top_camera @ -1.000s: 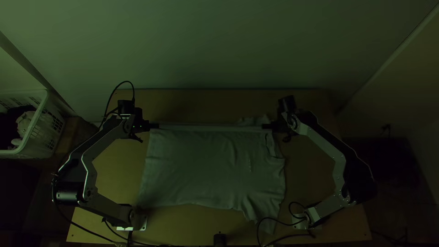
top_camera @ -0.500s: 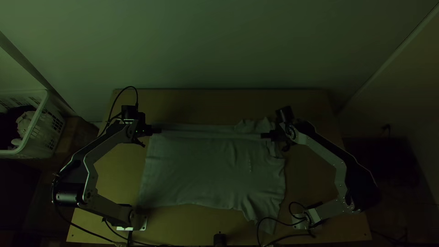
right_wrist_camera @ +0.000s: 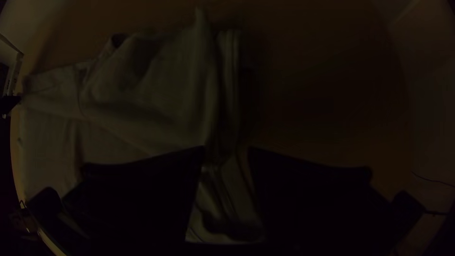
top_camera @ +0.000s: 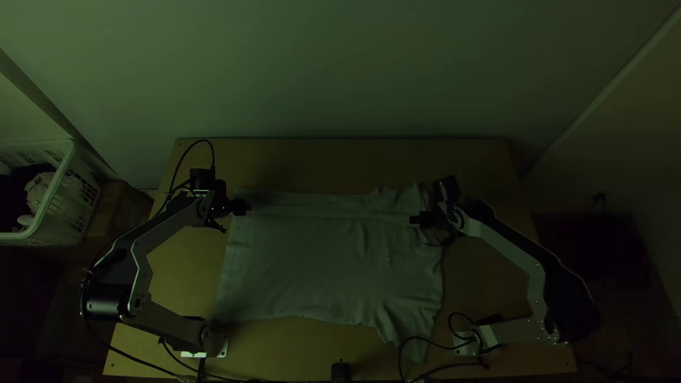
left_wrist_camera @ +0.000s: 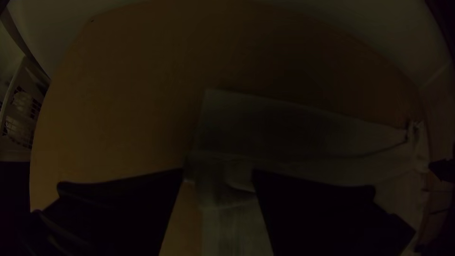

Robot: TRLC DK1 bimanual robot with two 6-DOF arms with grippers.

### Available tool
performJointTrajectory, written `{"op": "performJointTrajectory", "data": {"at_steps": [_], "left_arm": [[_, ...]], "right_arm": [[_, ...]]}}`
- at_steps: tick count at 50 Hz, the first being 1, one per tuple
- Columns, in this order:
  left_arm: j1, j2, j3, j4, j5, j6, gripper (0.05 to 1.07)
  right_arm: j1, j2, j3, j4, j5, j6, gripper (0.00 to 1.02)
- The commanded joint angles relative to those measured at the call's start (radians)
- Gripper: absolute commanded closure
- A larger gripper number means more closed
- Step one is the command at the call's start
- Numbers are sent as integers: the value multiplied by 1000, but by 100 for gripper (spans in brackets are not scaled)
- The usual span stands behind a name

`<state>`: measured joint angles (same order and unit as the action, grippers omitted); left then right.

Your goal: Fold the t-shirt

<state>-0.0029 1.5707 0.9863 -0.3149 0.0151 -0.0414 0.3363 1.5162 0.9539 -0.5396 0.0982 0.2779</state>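
The t-shirt (top_camera: pixel 319 262) lies spread on the surface (top_camera: pixel 489 280), its far side turned inward in a long narrow strip (top_camera: pixel 312 204). The far sleeve (top_camera: pixel 397 200) is rumpled at the shirt's collar end; the near sleeve (top_camera: pixel 408 342) sticks out from its near side. Left claw (top_camera: pixel 247 208) is at the shirt's hem end and right claw (top_camera: pixel 414 220) near its collar end, both with fingers parted. This looks like the long-side fold; any release should clear the cloth before the claws move sideways, or they may drag the strip crooked. For another fold, pinch both ends evenly, carry them together and keep light tension between.
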Motion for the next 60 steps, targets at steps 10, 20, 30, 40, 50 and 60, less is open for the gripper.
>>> {"op": "performJointTrajectory", "data": {"at_steps": [10, 20, 30, 40, 50, 60], "left_arm": [[17, -175, -9, -35, 106, -18, 10], [17, -238, 3, -144, 117, 18, 10], [17, -330, 0, -326, 120, 94, 10], [11, -452, -29, -487, 118, 149, 10], [17, -580, -72, -655, 115, 207, 10], [-2, -679, -97, -828, 100, 239, 10]], "right_arm": [[-19, -240, -27, -62, 9, 32, 37], [-19, -356, -10, -198, 9, 43, 27], [-26, -470, 0, -312, 9, 41, 19], [-17, -513, 26, -461, 9, 43, 10], [9, -519, 40, -580, -3, 41, 6], [41, -545, 19, -645, -12, 93, 6]]}}
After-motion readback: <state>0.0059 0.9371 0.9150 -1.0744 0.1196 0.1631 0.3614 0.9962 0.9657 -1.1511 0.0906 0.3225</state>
